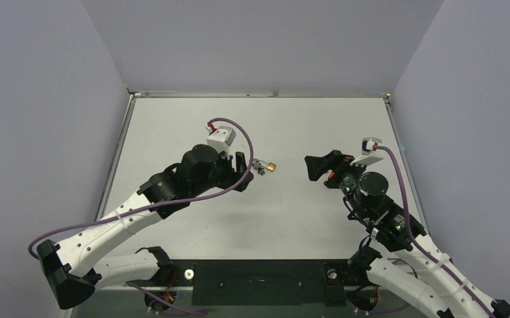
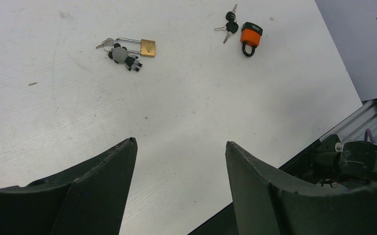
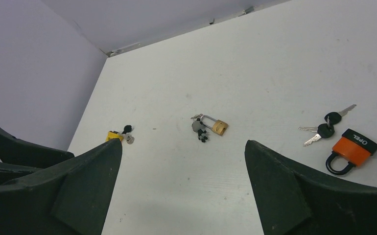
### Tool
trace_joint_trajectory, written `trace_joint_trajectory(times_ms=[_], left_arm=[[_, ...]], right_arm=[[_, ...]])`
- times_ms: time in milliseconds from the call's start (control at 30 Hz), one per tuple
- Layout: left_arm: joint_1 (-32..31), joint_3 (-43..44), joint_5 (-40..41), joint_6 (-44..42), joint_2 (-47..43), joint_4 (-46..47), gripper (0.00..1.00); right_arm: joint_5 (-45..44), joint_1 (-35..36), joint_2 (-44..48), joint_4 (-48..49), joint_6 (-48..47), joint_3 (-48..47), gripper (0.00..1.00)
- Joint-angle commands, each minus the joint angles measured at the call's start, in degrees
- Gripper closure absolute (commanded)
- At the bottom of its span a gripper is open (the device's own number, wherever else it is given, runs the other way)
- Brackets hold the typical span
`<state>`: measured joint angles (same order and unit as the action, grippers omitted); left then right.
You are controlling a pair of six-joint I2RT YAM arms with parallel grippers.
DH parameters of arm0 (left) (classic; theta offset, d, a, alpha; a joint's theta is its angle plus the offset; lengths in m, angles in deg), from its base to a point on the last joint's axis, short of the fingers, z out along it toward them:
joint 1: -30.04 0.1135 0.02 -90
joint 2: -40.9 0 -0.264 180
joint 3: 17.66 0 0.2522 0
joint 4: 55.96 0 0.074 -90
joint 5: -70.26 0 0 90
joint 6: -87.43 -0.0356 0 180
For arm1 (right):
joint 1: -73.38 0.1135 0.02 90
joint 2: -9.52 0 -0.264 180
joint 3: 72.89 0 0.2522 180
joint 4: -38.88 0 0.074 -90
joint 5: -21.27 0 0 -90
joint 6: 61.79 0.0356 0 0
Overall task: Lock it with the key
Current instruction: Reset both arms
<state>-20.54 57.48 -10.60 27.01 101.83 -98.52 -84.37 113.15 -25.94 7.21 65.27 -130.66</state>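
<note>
Black-headed key bunch [image 3: 326,126] flat on the white worktop [image 3: 274,58], just beside the orange padlock [image 3: 353,149]. Brass padlock [image 3: 219,126] well apart, mid-worktop. Right end effector [image 3: 182,142] released, spread wide, empty; left end effector [image 2: 180,142] likewise.

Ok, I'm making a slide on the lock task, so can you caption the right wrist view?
Open right gripper facing the black-headed keys that lie beside the orange padlock, with the brass padlock to their left.
</note>
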Motion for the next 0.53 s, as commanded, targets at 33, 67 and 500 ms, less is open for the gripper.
trace_joint_trajectory(times_ms=[33, 67, 500], left_arm=[[-0.10, 1.17, 3.12, 0.53, -2.25, -0.05, 0.35], [-0.11, 1.19, 3.28, 0.54, -2.41, 0.00, 0.35], [-0.04, 0.15, 2.30, 0.76, -3.77, -0.52, 0.35]], right_arm=[[-2.53, -0.32, 0.90, -1.06, -0.69, -0.54, 0.09], [-2.50, -0.31, 0.46, -1.13, -0.96, -0.72, 0.09], [-1.99, -0.31, -0.44, -1.19, -0.87, -1.36, 0.09]])
